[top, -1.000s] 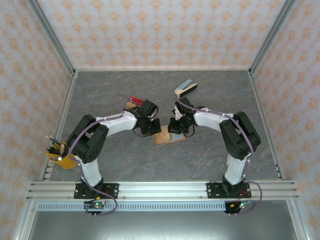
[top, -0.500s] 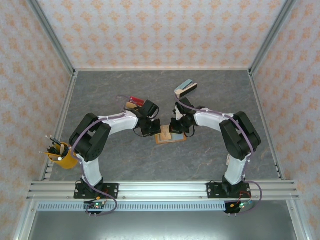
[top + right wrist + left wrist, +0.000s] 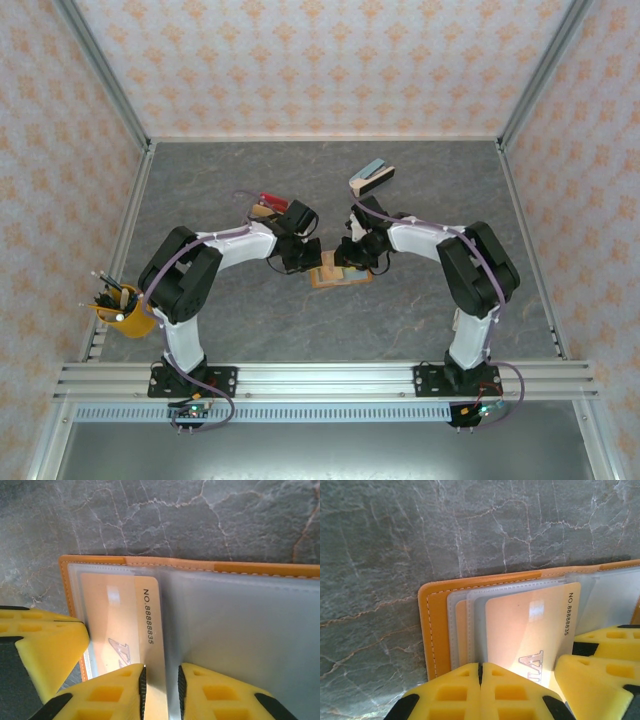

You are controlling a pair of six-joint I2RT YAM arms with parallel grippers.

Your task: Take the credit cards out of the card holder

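Note:
The orange-tan card holder (image 3: pixel 340 275) lies open and flat on the grey table between both grippers. Its stitched orange border (image 3: pixel 427 625) frames clear grey-blue sleeves. A tan credit card (image 3: pixel 530 625) marked NO.8888835 pokes partway out of a sleeve. My left gripper (image 3: pixel 303 256) is shut on the thin edge of a clear sleeve, and its tips (image 3: pixel 481 669) rest on the sleeves at the holder's left end. My right gripper (image 3: pixel 161 680) stands over the card (image 3: pixel 110 615) with a narrow gap between its pads. The card's numbered edge lies in that gap. Its yellow fingers (image 3: pixel 605 640) also show beside the card.
A grey-blue and black wedge-shaped thing (image 3: pixel 372 177) sits behind the right arm. A small red, tan and black pile (image 3: pixel 268 205) lies behind the left gripper. A yellow cup of pens (image 3: pixel 118 308) stands at the left edge. Patterned walls enclose the table.

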